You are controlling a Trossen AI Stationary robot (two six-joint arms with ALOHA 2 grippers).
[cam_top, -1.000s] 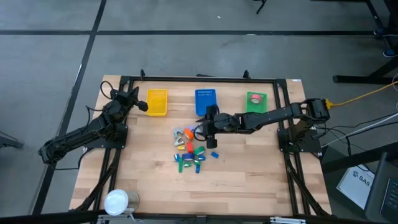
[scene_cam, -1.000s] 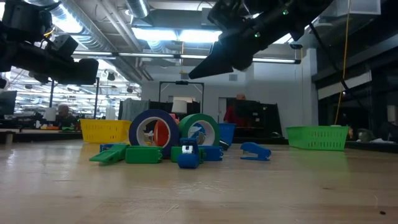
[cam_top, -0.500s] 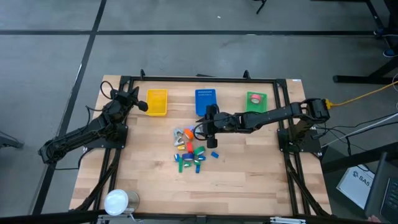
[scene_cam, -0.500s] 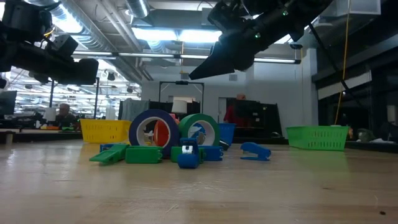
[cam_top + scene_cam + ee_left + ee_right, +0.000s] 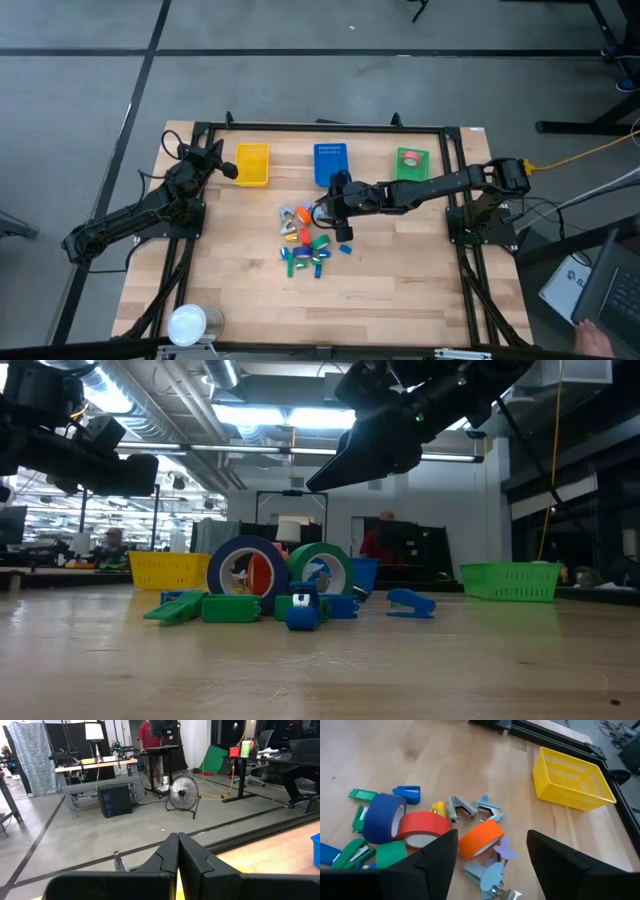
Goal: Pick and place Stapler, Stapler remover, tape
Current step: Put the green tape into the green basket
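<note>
The right pincer [image 5: 338, 222] hangs spread and empty above the heap's edge, over the small round orange tape roll [image 5: 481, 838] mid-tabletop [image 5: 400, 290]. The left pincer [image 5: 228, 170], pressed together, waits beside the yellow plastic basket [image 5: 252, 165]. Bare wood surrounds the heap.

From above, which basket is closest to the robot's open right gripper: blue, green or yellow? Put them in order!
From the right gripper, in the high view:
1. Blue basket, just behind it.
2. Yellow basket, toward the left arm.
3. Green basket, toward the right arm's side.
</note>
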